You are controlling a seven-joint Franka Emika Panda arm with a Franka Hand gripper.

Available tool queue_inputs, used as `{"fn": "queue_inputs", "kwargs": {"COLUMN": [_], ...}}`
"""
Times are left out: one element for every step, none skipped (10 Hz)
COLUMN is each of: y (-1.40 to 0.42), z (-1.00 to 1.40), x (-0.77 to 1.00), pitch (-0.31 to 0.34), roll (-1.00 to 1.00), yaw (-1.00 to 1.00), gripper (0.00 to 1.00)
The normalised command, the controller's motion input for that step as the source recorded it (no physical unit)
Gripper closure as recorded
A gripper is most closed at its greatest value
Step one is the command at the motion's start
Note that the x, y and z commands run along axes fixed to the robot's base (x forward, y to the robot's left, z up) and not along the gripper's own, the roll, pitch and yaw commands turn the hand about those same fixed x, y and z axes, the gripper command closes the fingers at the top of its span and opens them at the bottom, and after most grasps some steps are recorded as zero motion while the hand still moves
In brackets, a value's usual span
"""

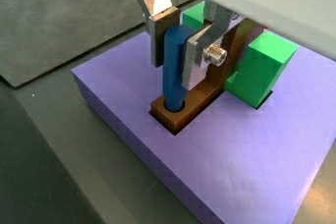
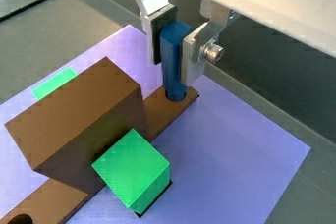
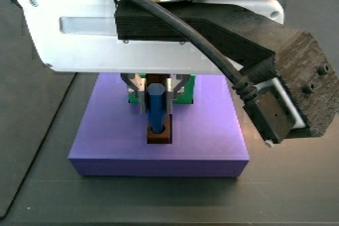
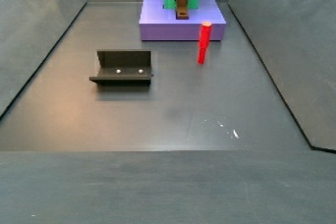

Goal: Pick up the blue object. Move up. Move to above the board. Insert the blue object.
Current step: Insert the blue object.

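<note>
In both wrist views my gripper point(image 1: 178, 66) point(image 2: 175, 59) is shut on the blue object point(image 1: 174, 71) point(image 2: 172, 66), a thin upright blue peg. Its lower end sits in a hole at the end of the board point(image 1: 197, 105) point(image 2: 147, 120), a long narrow brown bar with a taller brown block at its middle. The peg's top is blue too. Green blocks point(image 1: 260, 66) point(image 2: 132, 169) flank the board. In a side view the gripper point(image 3: 157, 89) holds the peg point(image 3: 157, 109) over the board's near end point(image 3: 161, 133).
The board lies on a lavender slab point(image 1: 250, 159) point(image 3: 159, 149) point(image 4: 157, 27) on the dark floor. The fixture point(image 4: 122, 67) stands to the slab's front left. In that side view a thin red upright stick point(image 4: 203, 43) stands beside the slab, and no gripper shows.
</note>
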Motion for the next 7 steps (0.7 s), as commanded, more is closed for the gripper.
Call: {"fn": "queue_inputs", "kwargs": {"y": [-0.09,-0.12,-0.14,-0.07,0.00,0.00,0.00], "z": [-0.48,-0.50,-0.51,-0.51,-0.56,-0.56,0.00], "x": [0.21,0.34,0.23,0.12,0.03,0.00,0.00], "pitch": [0.000,0.000,0.000,0.000,0.000,-0.026,0.000], "roll": [0.00,0.00,0.00,0.00,0.05,0.07,0.00], "yaw": [0.00,0.02,0.07,0.07,0.01,0.00,0.00], "gripper": [1.00,1.00,1.00,1.00,1.00,1.00,1.00]}}
